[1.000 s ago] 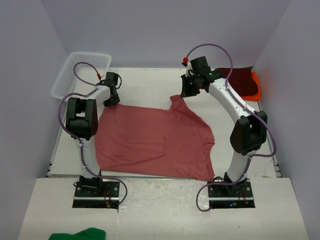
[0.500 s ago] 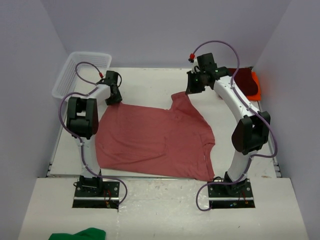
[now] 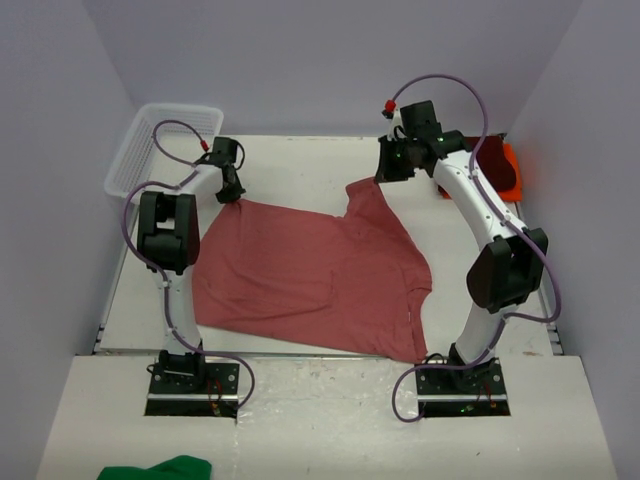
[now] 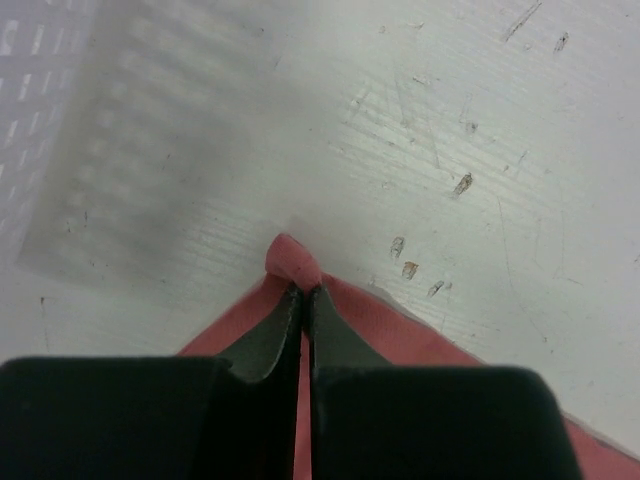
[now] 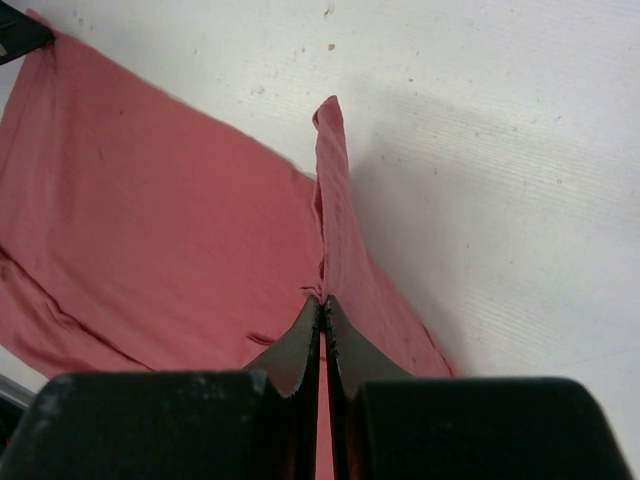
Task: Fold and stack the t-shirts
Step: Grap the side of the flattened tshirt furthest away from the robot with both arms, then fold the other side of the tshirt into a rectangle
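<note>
The faded brick-red cotton t-shirt (image 3: 310,275) lies spread across the middle of the white surface (image 3: 300,160), its near hem just short of the near edge. Both far points of it are now caught. A second ago the left pincer (image 3: 233,194) hung spread over the far-left corner of the cloth. It has since pressed together on that corner, and the left wrist view shows a small red tip (image 4: 290,255) poking out beyond its closed tips (image 4: 302,296). The right pincer (image 3: 383,178) keeps pinching the far-right point of the shirt and has carried it a little toward the far edge, so a ridge of cloth (image 5: 335,190) runs up into its closed tips (image 5: 322,302). With both far points held, the shirt looks ready to be drawn taut or lifted into a first fold. Bare surface lies open beyond the shirt toward the far edge. The white plastic mesh basket (image 3: 160,140) stands close to the left arm at the far-left corner. The dark maroon shirt (image 3: 497,165) rests on the bright orange shirt (image 3: 514,172) at the far-right corner, well apart from the red one.
</note>
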Available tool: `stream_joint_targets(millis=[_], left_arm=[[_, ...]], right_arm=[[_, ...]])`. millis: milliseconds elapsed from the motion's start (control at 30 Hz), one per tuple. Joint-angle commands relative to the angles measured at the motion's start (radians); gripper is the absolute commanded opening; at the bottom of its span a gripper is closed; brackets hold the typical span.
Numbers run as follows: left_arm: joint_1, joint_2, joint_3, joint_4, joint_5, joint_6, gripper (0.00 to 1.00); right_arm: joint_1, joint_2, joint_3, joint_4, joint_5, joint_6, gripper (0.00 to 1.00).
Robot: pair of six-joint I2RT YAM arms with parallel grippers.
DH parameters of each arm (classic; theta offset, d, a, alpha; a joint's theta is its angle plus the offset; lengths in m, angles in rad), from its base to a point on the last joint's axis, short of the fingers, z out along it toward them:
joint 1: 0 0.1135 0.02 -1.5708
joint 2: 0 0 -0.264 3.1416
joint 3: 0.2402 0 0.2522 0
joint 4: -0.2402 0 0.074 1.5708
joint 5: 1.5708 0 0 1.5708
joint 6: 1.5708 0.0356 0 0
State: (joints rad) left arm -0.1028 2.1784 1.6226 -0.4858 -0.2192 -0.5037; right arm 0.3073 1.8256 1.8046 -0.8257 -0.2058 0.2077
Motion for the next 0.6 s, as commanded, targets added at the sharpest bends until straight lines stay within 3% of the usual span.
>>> stream_joint_targets(millis=[0,567], left_arm=[[-0.003,0.061,-0.018,-0.060,0.037,-0.004,0.00],[-0.005,-0.111,-0.059,-0.155,-0.130,-0.087,0.00]], right_arm=[[0.000,-0.026,0.044,-0.009,-0.017,-0.016,0.00],[-0.105,0.238,0.346,-0.055,0.042,-0.030,0.00]])
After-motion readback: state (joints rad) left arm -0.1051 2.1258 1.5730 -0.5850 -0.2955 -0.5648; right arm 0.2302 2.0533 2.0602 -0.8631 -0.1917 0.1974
